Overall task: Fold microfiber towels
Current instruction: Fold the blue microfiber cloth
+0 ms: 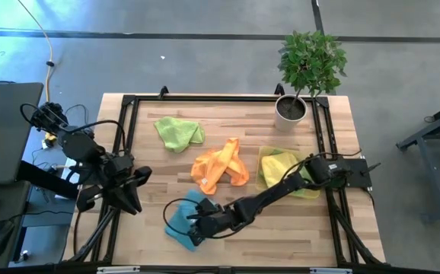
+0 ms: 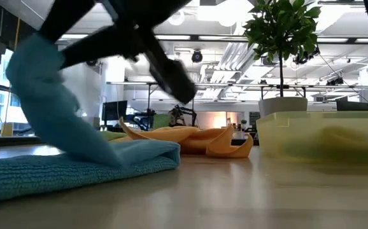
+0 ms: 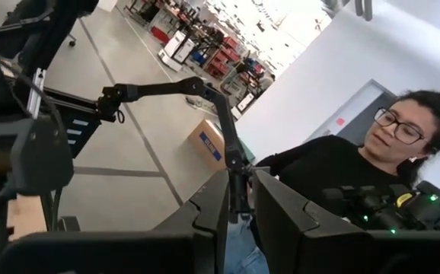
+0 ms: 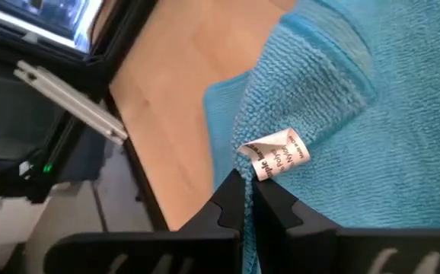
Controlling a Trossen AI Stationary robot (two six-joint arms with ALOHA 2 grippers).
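Note:
A teal towel (image 1: 183, 221) lies near the table's near edge, one part raised (image 2: 41, 89) and the rest flat on the wood (image 2: 76, 168). My right gripper (image 4: 248, 194), reaching across from the right, is shut on it. An orange towel (image 1: 220, 167) lies crumpled at mid-table. A lime green towel (image 1: 178, 133) lies at the far left. A yellow towel (image 1: 277, 164) lies at the right, partly under my right arm. My left gripper (image 3: 240, 190) hovers over the table's left edge (image 1: 134, 198). It is level, with a narrow gap between its fingers and nothing in it. My right gripper pinches the teal towel's edge right beside its white label (image 4: 277, 156) between its two fingers. One layer or several, I cannot tell. The fingers slant down from the table's right. The held part (image 2: 37, 70) is raised and droops slack onto the flat part.
A white plant pot (image 1: 290, 110) stands at the far right corner. A black frame rail (image 1: 121, 144) runs along the table's edges. Bare wood lies at the near right. A person (image 3: 342, 167) sits off the table's near side, seen in the left wrist view.

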